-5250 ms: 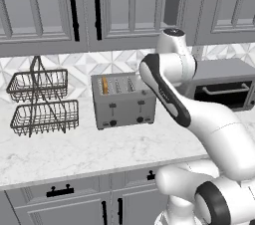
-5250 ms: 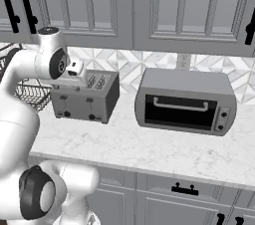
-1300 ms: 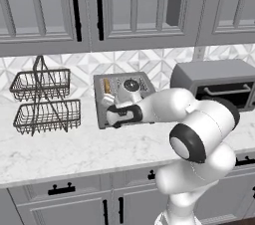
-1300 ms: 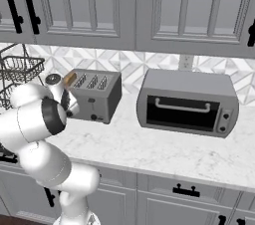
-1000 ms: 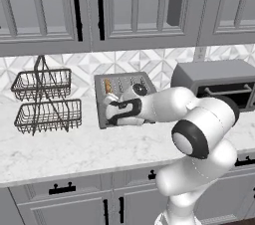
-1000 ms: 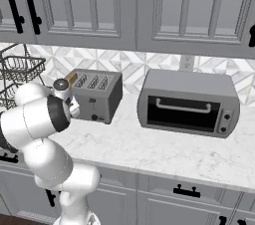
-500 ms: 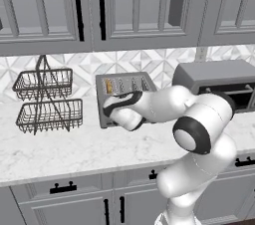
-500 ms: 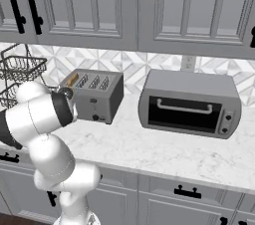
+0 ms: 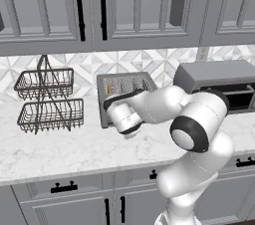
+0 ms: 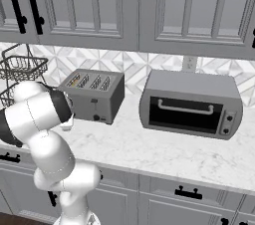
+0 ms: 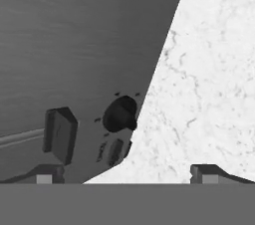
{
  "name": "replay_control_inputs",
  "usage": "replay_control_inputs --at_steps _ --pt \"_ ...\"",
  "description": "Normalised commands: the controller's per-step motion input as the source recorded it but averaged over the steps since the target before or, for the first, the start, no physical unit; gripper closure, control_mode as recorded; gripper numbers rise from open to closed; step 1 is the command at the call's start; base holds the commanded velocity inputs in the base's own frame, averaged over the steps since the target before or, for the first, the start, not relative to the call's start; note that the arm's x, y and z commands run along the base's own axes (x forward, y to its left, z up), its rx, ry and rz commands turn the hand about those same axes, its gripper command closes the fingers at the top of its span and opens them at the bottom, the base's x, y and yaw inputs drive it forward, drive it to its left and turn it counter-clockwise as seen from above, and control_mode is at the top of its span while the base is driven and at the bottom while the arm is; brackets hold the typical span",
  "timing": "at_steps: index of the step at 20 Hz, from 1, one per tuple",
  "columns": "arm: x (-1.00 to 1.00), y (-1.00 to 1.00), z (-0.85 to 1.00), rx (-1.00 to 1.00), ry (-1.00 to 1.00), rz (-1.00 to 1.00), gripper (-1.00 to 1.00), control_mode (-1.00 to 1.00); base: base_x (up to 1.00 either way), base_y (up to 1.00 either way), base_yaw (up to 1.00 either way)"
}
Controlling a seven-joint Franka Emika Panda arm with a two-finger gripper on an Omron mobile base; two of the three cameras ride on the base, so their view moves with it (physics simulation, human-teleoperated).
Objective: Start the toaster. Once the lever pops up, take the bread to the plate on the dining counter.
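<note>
The grey toaster stands on the marble worktop against the backsplash. The tan bread sits in its leftmost slot. My forearm and wrist hang low in front of the toaster's face. In the hand view my gripper is open, close to that face. A dark lever stands just above the left fingertip, and a round black knob lies between the fingers' lines. Nothing is held. The plate and the dining counter are out of view.
A two-tier wire basket rack stands left of the toaster. A grey toaster oven stands to its right. Grey wall cabinets hang above. Bare marble lies in front of the toaster.
My hand has dropped down the toaster's front face, from near its top edge to its lower half. The jaws have stayed open. The toaster has not moved, but the bread has sunk lower into its slot.
</note>
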Motion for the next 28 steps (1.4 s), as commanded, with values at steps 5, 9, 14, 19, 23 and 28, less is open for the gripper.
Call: replay_control_inputs --at_steps 5,9,14,19,23,28 --pt "-0.50 -0.79 -1.00 0.18 0.24 -0.26 -1.00 -1.00 0.00 0.00 0.00" --pt "-0.50 -0.70 -1.00 0.25 0.17 -0.25 -1.00 -1.00 0.00 0.00 0.00" --pt "-0.79 -0.41 0.16 0.22 -0.14 -0.16 -1.00 -1.00 0.00 0.00 0.00" --pt "-0.45 -0.05 1.00 0.10 -0.28 -0.03 -1.00 -1.00 0.00 0.00 0.00" --pt "-0.02 0.00 1.00 0.00 -0.12 0.00 -1.00 -1.00 0.00 0.00 0.00" --pt "0.00 0.00 1.00 -0.04 -0.01 0.01 -1.00 -1.00 0.00 0.00 0.00"
